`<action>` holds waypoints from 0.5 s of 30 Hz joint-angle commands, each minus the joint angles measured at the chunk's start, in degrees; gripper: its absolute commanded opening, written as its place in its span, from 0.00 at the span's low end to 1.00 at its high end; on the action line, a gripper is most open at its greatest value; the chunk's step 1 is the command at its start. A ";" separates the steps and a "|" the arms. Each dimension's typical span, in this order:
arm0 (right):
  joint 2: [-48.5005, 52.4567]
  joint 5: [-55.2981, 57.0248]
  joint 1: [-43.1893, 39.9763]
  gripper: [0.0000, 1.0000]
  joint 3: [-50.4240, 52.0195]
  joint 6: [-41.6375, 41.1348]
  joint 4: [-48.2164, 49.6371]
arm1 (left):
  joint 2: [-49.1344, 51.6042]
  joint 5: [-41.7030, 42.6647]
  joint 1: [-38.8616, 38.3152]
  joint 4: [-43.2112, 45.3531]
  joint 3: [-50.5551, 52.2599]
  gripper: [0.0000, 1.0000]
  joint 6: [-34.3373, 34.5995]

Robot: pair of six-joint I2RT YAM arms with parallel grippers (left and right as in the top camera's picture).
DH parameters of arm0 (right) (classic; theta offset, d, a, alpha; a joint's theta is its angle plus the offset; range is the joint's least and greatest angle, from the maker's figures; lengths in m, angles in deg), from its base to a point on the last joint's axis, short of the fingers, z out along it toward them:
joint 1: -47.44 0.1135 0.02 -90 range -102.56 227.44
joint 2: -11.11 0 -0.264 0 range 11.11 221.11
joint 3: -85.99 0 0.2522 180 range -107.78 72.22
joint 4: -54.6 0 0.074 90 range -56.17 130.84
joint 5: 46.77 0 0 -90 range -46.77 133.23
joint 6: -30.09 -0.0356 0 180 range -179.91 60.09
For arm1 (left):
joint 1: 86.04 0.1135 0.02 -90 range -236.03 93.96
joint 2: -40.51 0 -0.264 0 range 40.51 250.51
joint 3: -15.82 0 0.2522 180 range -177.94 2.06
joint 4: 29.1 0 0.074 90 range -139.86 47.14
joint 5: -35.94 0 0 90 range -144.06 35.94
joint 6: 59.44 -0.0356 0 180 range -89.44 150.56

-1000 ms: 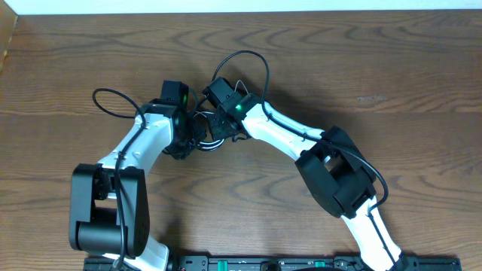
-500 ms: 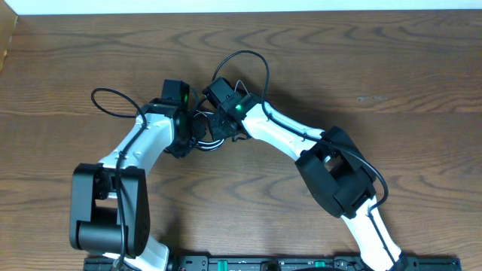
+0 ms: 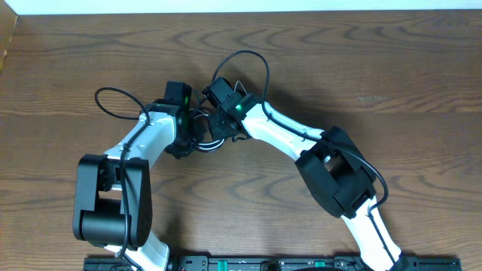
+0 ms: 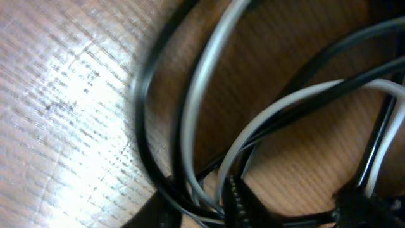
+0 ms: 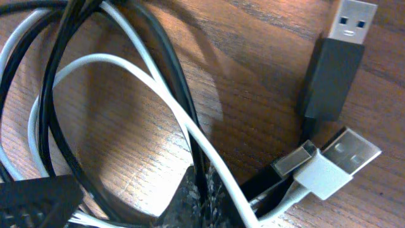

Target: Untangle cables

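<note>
Left gripper [image 4: 196, 212] has edged inward, closure unclear; right gripper [image 5: 199, 196], pressed together, should anchor the cables [image 5: 95, 58] just ahead.

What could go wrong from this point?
1. The black cable and white cable loop through each other near the shut right gripper; pulling could tighten the tangle rather than free it.
2. The black plug and white plug lie close beside those loops and could snag on a strand when dragged.
</note>
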 commanded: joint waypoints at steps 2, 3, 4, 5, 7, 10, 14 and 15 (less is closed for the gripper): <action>2.43 2.69 -0.31 0.01 1.86 0.48 -0.74 | 0.90 -1.33 -0.22 -0.44 0.55 0.08 -0.11; 2.43 2.69 -0.31 0.01 1.86 0.48 -0.74 | 0.83 -1.33 -0.17 -0.61 0.55 0.07 -0.11; 2.43 2.69 -0.31 0.01 1.86 0.48 -0.74 | 0.74 -1.29 -0.11 -1.01 0.50 0.07 -0.11; 2.43 2.69 -0.31 0.01 1.86 0.50 -0.74 | 0.46 -1.07 -0.04 -1.44 0.46 0.08 -0.13; 2.43 2.69 -0.31 0.01 1.86 0.72 -0.87 | -0.52 -0.44 0.42 -2.23 0.37 0.08 -0.15; 2.43 2.71 -0.31 0.01 1.86 1.25 -0.94 | -3.54 1.77 1.81 -2.71 0.33 0.07 -0.83; 2.36 2.67 -0.31 0.01 1.86 2.43 -1.01 | -8.85 5.66 4.09 -3.02 0.35 0.07 -1.86; 2.14 2.67 -0.31 0.01 1.84 2.43 -1.16 | -10.51 6.03 4.72 -3.43 0.35 0.07 -1.84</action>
